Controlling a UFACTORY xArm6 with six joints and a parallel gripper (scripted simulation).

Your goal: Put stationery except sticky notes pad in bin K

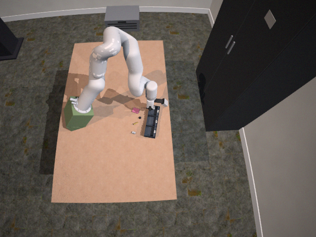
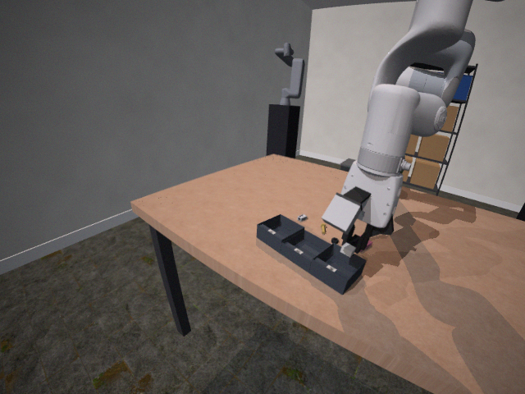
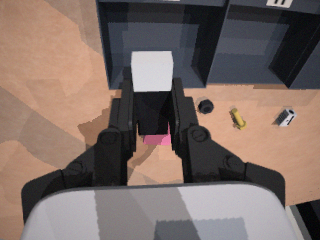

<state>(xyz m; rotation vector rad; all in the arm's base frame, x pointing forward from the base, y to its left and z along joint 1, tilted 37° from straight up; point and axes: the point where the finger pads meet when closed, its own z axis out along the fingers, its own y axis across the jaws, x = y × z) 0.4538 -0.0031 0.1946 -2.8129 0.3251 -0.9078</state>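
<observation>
My gripper is shut on a white block, an eraser. It holds the block just above the table-side rim of the end bin in a row of three dark bins, the end nearest the arm's base. The bins' labels are too small to read. A pink pad of sticky notes lies on the table under the fingers, partly hidden by them.
Beside the bins lie a small black round thing, a small yellow thing and a small white-grey thing. The arm's green base stands at the table's left.
</observation>
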